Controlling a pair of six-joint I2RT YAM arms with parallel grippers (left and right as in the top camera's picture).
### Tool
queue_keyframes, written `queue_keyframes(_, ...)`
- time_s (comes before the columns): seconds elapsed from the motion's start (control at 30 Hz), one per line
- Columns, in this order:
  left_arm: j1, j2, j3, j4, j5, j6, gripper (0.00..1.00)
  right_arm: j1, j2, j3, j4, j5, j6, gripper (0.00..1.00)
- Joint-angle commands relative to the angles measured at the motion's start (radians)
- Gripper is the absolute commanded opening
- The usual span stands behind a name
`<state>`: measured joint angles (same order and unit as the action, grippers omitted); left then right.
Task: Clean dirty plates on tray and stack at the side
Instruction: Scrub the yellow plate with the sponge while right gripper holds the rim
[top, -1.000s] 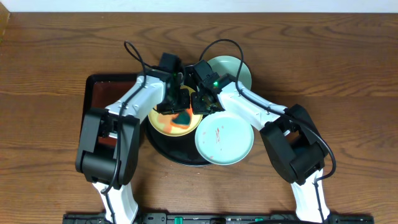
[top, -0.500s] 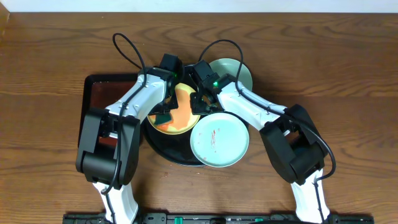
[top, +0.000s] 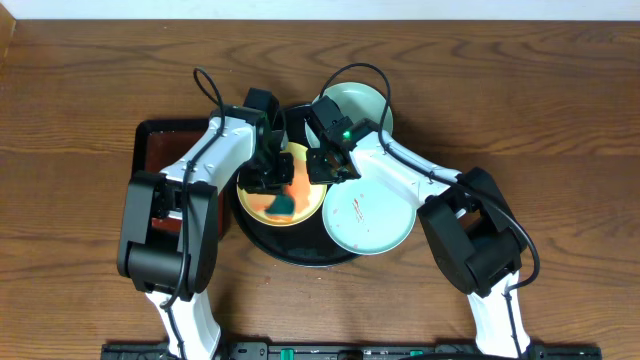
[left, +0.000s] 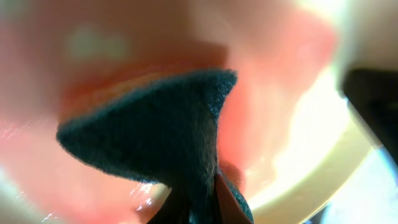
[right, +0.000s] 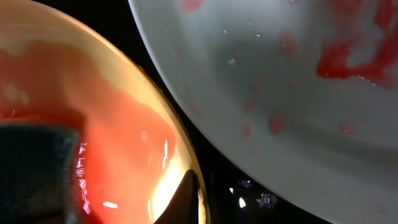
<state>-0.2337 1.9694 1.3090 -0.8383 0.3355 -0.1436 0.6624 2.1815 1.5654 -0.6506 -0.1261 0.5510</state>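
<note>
No readable text, numbers or brand marks in any view. Plates (top: 370, 215) and tray (top: 300, 252): no lettering or labels. Arm housings look unmarked from overhead. Nearest thing to a sign is a small green light (top: 346, 129) on the right arm. Both wrist views are too close and blurred to show print.

Left arm (top: 215, 155), right arm (top: 400, 172): white tapered links were joined by bulky black housings (top: 165, 235). A thin black cable (top: 205, 82) looped above each wrist. Left gripper (top: 280, 192) and right gripper (top: 322, 172) were black. A green light (top: 347, 128) glowed on the right wrist.
</note>
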Motion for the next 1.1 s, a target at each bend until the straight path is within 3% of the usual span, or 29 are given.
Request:
queue_keyframes(0.0,-0.020,0.035,-0.015,0.085,0.146,0.056,0.07,0.018,0.046,-0.010,-0.015,-0.013,-0.010,0.04)
queue_keyframes(0.07,-0.020,0.035,-0.015,0.139,0.119,0.040,0.07,0.018,0.046,-0.010,-0.016,-0.013,-0.010,0.04)
queue_keyframes(0.23,-0.020,0.035,-0.010,0.227,-0.174,-0.103,0.07,0.018,0.046,-0.010,-0.021,-0.013,-0.010,0.04)
queue_keyframes(0.37,-0.020,0.026,-0.006,0.188,-0.528,-0.305,0.07,0.018,0.046,-0.010,-0.023,-0.007,-0.010,0.04)
queue_keyframes(0.5,-0.020,0.004,-0.006,0.161,-0.663,-0.352,0.07,0.018,0.046,-0.010,-0.021,-0.005,-0.010,0.04)
queue_keyframes(0.67,-0.021,-0.014,-0.007,0.121,-0.653,-0.351,0.07,0.018,0.046,-0.010,-0.018,-0.005,-0.010,0.04)
queue_keyframes(0.77,-0.020,-0.014,-0.007,0.057,-0.559,-0.335,0.07,0.018,0.047,-0.010,-0.019,-0.005,-0.010,0.04)
queue_keyframes(1.07,-0.021,-0.014,-0.007,-0.062,0.022,0.058,0.08,0.018,0.047,-0.010,-0.019,-0.005,-0.010,0.04)
